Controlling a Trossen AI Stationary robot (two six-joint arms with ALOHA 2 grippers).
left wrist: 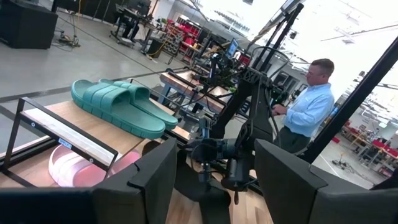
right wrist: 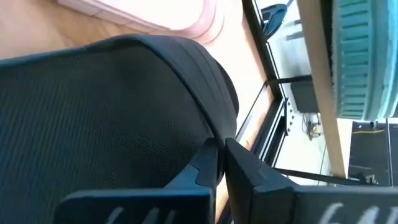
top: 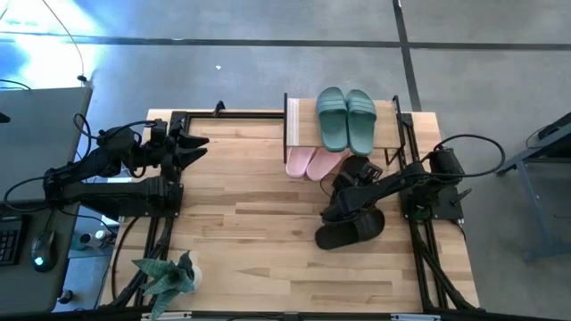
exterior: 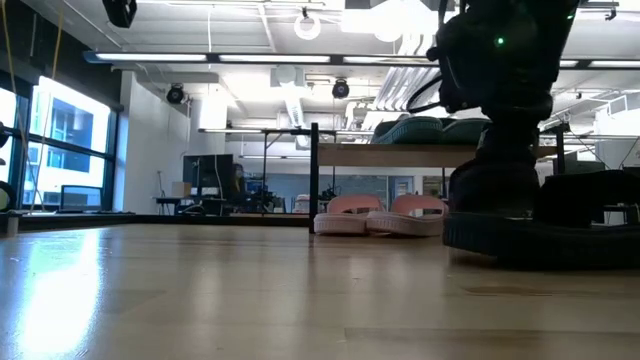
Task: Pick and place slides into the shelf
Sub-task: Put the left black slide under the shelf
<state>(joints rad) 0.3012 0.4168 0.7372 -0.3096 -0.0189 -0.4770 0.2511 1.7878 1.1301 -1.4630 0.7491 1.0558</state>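
Clenched on the strap edge of a black slide, the right gripper's fingers meet tip to tip in the right wrist view, with the dark mesh strap filling most of that picture. From above, the right gripper sits over the black pair at about 4 o'clock on the surface, just in front of the shelf.

The sage green slides already lie side by side on the shelf's top board at 1 o'clock. The pink slides rest on the lower level, heels poking out toward the middle of the surface. So two pairs look placed and the black pair remains.

The left gripper waits at 10 o'clock with its fingers spread and empty, well apart from everything.

My worry is the hold itself: the fingers seem to pinch only a thin lip of strap, so the slide could swing or slip free on lifting. Its partner lies touching it and may get dragged along. The path to the shelf also passes just beside the pink heels and the black uprights, so a low carry could knock them.
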